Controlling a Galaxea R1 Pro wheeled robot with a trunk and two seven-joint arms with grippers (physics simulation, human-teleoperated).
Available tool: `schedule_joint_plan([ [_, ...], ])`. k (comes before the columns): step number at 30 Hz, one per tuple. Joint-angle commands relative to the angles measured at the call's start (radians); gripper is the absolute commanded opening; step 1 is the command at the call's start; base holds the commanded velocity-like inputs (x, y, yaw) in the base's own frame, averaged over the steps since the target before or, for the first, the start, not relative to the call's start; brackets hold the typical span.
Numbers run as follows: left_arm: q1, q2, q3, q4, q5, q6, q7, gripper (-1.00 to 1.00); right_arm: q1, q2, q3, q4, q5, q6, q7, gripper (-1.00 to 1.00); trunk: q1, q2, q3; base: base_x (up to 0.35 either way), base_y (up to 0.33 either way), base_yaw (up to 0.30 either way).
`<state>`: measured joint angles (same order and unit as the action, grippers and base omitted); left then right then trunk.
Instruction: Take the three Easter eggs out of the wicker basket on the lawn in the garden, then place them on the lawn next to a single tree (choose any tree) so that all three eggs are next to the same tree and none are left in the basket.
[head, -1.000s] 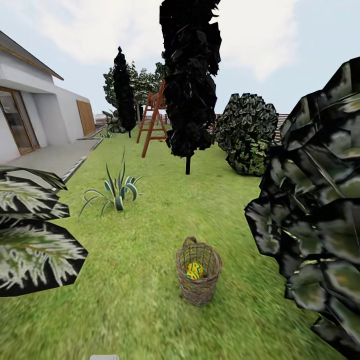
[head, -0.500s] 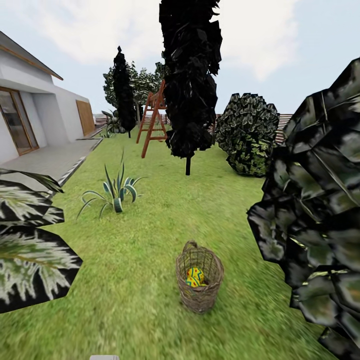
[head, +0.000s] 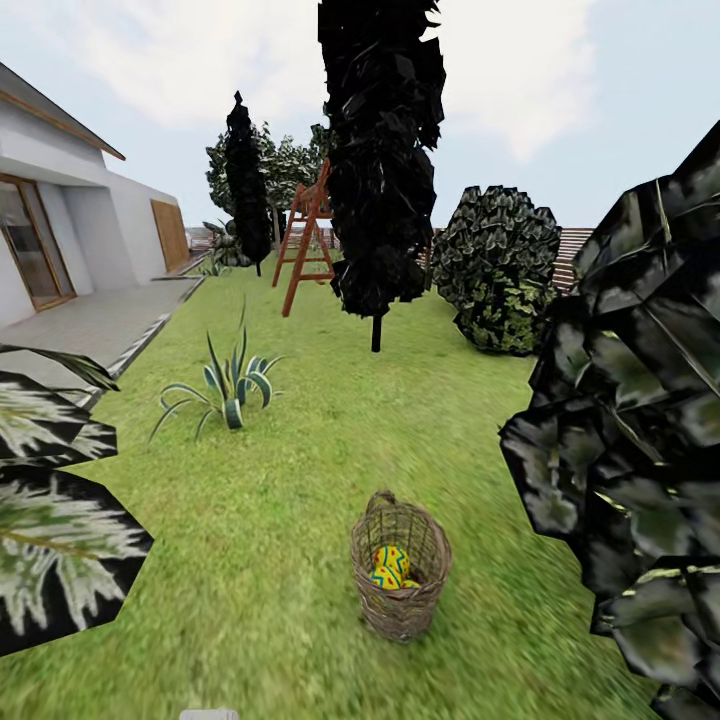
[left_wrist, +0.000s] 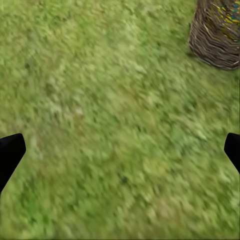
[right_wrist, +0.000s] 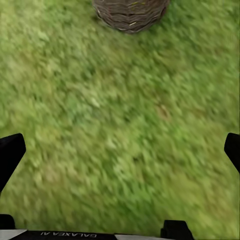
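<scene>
The wicker basket (head: 400, 580) stands upright on the lawn (head: 290, 480), just ahead and slightly right of centre. Bright yellow Easter eggs (head: 390, 566) with blue and red bands lie inside it; how many I cannot tell. In the left wrist view the basket (left_wrist: 217, 35) sits off in a corner, well beyond my open left gripper (left_wrist: 120, 152). In the right wrist view the basket's base (right_wrist: 131, 12) lies ahead of my open right gripper (right_wrist: 120, 152). Both grippers hang over bare grass, holding nothing. A tree's dense dark crown (head: 640, 420) looms close on the right, its trunk hidden.
Large palm leaves (head: 50, 510) reach in from the left. A spiky agave (head: 230, 385) grows ahead on the left, with a black-leaved tree (head: 380, 160), a round speckled crown (head: 495, 270) and a red-brown playset ladder (head: 305, 240) beyond. The white house (head: 60, 230) and grey patio (head: 90, 320) lie far left.
The whole head view has shifted as the camera moved forward. The basket now shows lower and a little larger, and the foliage on both sides has slid outward.
</scene>
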<state>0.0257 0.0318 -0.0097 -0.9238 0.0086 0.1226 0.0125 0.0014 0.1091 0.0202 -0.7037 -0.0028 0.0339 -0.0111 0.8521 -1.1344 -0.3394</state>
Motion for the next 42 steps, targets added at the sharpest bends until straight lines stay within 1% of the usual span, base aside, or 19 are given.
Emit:
schedule_joint_plan([
  [1,0.0,0.0,-0.001,-0.003,0.001,0.006,0.001,1.0,0.0,0.0,0.001,-0.002,0.0,0.003,-0.001,1.0,0.0,-0.001,-0.001,0.142,0.0,0.0],
  [42,0.0,0.0,-0.001,-0.003,0.001,0.006,0.001,1.0,0.0,0.0,0.001,-0.002,0.0,0.004,-0.001,1.0,0.0,-0.001,-0.001,0.137,0.0,0.0],
])
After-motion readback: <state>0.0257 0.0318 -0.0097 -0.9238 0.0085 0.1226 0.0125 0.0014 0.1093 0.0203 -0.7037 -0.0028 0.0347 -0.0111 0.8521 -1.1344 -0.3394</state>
